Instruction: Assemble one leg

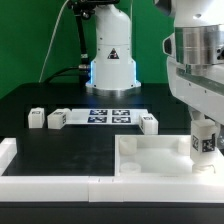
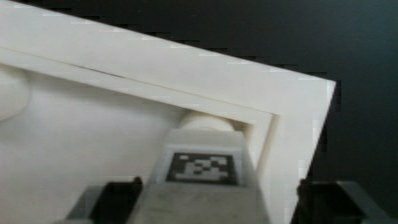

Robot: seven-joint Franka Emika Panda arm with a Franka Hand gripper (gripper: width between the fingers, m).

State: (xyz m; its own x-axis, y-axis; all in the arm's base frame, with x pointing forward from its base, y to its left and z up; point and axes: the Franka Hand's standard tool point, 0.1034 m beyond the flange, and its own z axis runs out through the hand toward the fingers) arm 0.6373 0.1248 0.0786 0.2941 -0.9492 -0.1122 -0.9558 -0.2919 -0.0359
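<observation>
My gripper point(image 1: 203, 132) is half open around a small white leg point(image 1: 203, 143) with a black-and-white marker. The leg stands upright at the corner of the large white tray-like part point(image 1: 150, 157) on the exterior view's right. In the wrist view the leg point(image 2: 199, 165) stands between the dark fingers point(image 2: 118, 200), with its far end at the tray's round corner socket point(image 2: 208, 124). I cannot tell how deep it sits. Three more legs lie on the table: two on the exterior view's left point(image 1: 36, 118) point(image 1: 56, 119) and one behind the tray point(image 1: 148, 122).
The marker board point(image 1: 110, 114) lies in front of the robot base point(image 1: 110, 60). A white L-shaped wall point(image 1: 40, 184) runs along the front and the exterior view's left. The tray's raised rim point(image 2: 267, 90) frames the corner in the wrist view.
</observation>
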